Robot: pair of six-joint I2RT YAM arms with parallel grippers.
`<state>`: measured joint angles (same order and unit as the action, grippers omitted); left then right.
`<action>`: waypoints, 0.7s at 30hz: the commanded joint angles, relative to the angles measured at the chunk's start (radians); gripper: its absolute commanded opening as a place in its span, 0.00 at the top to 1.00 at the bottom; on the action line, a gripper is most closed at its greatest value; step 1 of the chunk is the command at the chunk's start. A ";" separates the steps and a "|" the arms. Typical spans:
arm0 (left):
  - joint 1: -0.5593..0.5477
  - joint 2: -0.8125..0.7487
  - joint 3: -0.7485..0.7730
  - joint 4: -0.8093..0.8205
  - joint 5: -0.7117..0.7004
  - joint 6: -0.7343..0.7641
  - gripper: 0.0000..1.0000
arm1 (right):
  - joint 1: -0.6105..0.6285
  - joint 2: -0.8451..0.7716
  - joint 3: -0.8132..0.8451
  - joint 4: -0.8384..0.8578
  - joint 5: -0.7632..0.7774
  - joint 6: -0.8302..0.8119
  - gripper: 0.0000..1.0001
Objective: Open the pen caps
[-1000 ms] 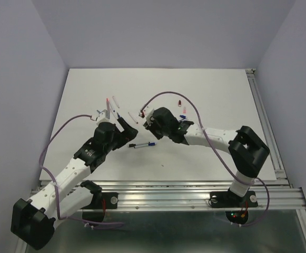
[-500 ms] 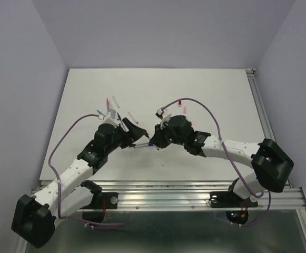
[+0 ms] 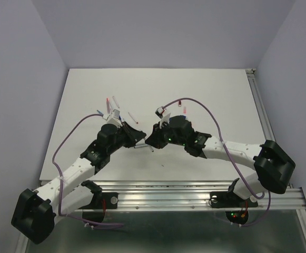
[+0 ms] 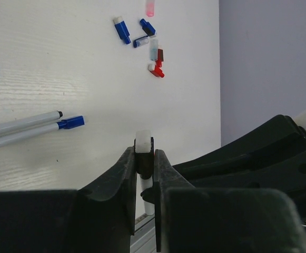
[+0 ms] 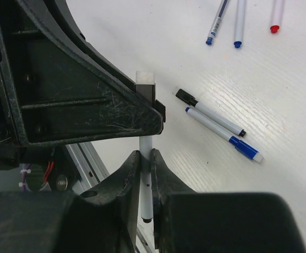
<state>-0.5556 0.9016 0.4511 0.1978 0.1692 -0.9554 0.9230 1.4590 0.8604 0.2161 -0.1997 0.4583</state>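
Observation:
My two grippers meet over the middle of the table. The left gripper [image 3: 140, 138] [image 4: 144, 156] is shut on a black pen cap [image 4: 145, 161] with a white end plug. The right gripper [image 3: 151, 141] [image 5: 146, 157] is shut on the same pen's white barrel [image 5: 146, 182], just below the left fingers. The cap is still on the barrel. Several loose pen caps, blue [image 4: 122, 30] and red [image 4: 156, 70], lie together on the table beyond the left gripper. The held pen is partly hidden between the grippers in the top view.
Two capped pens, one black-capped [image 5: 208, 112] and one blue-capped [image 5: 224, 134], lie side by side on the table under the grippers. More pens [image 3: 114, 101] lie at the back left. Loose caps [image 3: 178, 104] lie behind the right wrist. An aluminium rail [image 3: 195, 187] runs along the near edge.
The right gripper carried its pen up towards the left gripper. The left gripper, open a second ago, has shut on the pen's cap.

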 commanded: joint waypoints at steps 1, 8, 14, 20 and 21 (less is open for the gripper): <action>-0.007 0.002 -0.011 0.037 0.004 0.012 0.88 | 0.008 -0.019 0.002 0.054 -0.012 0.017 0.97; -0.012 0.000 -0.011 0.038 -0.013 -0.008 1.00 | 0.013 -0.005 0.016 0.025 -0.043 0.014 0.64; -0.012 -0.023 -0.011 0.048 -0.025 -0.028 1.00 | 0.016 0.043 0.038 0.006 -0.029 0.010 0.56; -0.013 -0.035 -0.008 0.054 -0.036 -0.032 1.00 | 0.019 0.075 0.042 0.031 -0.041 0.019 0.82; -0.015 -0.033 0.000 0.052 -0.042 -0.031 1.00 | 0.025 0.075 0.039 0.037 -0.049 0.020 0.94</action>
<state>-0.5636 0.8982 0.4511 0.2008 0.1429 -0.9844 0.9295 1.5215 0.8612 0.2165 -0.2295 0.4763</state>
